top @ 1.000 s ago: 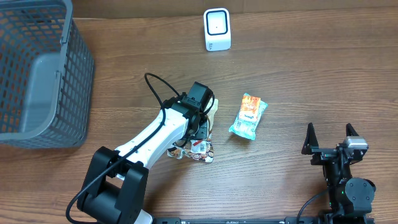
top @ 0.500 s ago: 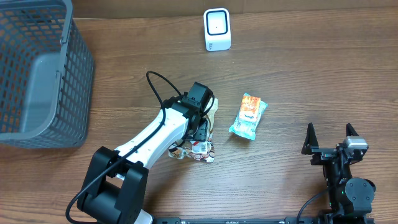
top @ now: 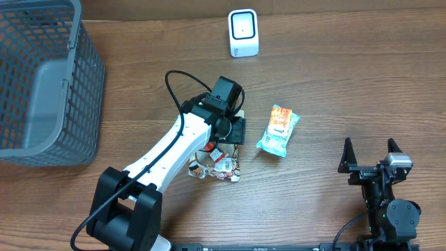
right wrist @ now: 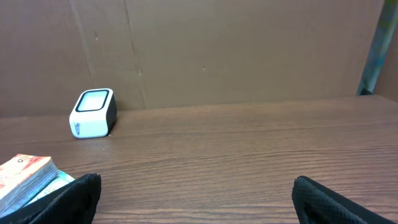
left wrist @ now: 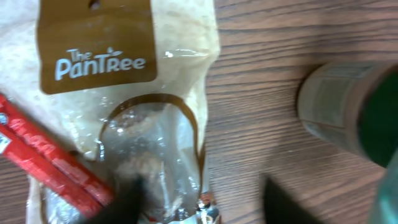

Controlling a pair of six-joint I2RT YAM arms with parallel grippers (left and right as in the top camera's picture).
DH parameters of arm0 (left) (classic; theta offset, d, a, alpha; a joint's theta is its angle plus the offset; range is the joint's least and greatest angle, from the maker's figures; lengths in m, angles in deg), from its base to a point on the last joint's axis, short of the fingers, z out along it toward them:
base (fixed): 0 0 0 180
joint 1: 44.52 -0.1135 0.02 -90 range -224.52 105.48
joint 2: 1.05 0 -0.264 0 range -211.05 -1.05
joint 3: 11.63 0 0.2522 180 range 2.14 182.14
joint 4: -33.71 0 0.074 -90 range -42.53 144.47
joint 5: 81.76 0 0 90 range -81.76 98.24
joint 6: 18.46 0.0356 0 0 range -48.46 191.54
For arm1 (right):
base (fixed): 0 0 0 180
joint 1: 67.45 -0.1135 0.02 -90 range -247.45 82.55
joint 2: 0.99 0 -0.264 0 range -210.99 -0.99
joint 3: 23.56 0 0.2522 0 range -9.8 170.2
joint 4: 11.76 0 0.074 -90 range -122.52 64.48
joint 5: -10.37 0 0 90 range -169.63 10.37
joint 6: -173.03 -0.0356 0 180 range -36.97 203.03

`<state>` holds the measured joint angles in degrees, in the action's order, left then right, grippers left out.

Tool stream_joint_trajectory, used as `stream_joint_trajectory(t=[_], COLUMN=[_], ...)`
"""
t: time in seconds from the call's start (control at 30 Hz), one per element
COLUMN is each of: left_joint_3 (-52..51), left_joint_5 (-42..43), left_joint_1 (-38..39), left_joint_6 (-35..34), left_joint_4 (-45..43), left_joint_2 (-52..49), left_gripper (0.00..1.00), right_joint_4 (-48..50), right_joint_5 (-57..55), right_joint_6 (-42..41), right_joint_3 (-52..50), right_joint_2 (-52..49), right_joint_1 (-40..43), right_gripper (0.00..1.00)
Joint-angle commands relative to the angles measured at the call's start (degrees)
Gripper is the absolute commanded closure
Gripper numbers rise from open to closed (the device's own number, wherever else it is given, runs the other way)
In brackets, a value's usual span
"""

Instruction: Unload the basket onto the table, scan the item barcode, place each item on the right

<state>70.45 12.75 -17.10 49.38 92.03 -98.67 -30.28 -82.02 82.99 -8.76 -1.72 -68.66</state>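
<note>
Left claw (left wrist: pixel 211 199), parted, has edged rightward over the crinkly clear-windowed pouch (left wrist: pixel 124 106); right claw (right wrist: pixel 196 193) gapes wide.

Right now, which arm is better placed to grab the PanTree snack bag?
Left. The left end effector is right over the PanTree bag; the right end effector sits far away, open and empty.

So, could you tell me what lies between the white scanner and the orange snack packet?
Only bare table separates the scanner and the snack packet, seen in the overhead view.
</note>
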Motion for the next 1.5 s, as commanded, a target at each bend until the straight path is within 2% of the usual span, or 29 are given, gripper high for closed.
stream_joint_trajectory(t=[0.0,0.27,0.5,0.6,0.8,1.0,1.47], left_joint_3=[1.2,1.2,1.2,1.2,1.2,1.2,1.2], left_joint_5=[2.4,2.5,2.5,2.3,-4.9,-8.2,-8.1], left_joint_1=[0.8,0.9,1.1,1.1,0.3,-1.4,-5.0], left_joint_6=[-2.4,-9.7,-9.5,-7.0,-6.1,-6.1,-11.3], left_joint_4=[-0.4,-1.0,0.1,1.0,4.7,7.3,6.6], left_joint_2=[-0.6,-4.8,-9.7,-9.9,-9.8,-9.8,-9.8], left_gripper=[0.94,0.96,0.96,0.96,0.96,0.96,0.96], right_joint_4=[0.3,0.3,0.3,0.3,0.3,0.3,0.3], right_joint_5=[-0.5,-0.5,-0.5,-0.5,-0.5,-0.5,-0.5], right_joint_6=[-0.2,-0.2,-0.2,-0.2,-0.2,-0.2,-0.2], right_joint_3=[-0.6,-0.6,-0.6,-0.6,-0.6,-0.6,-0.6], right_joint_2=[0.6,0.6,0.6,0.6,0.6,0.6,0.6], right_joint_1=[0.2,0.2,0.2,0.2,0.2,0.2,0.2], right_gripper=[0.0,0.0,0.0,0.0,0.0,0.0,0.0])
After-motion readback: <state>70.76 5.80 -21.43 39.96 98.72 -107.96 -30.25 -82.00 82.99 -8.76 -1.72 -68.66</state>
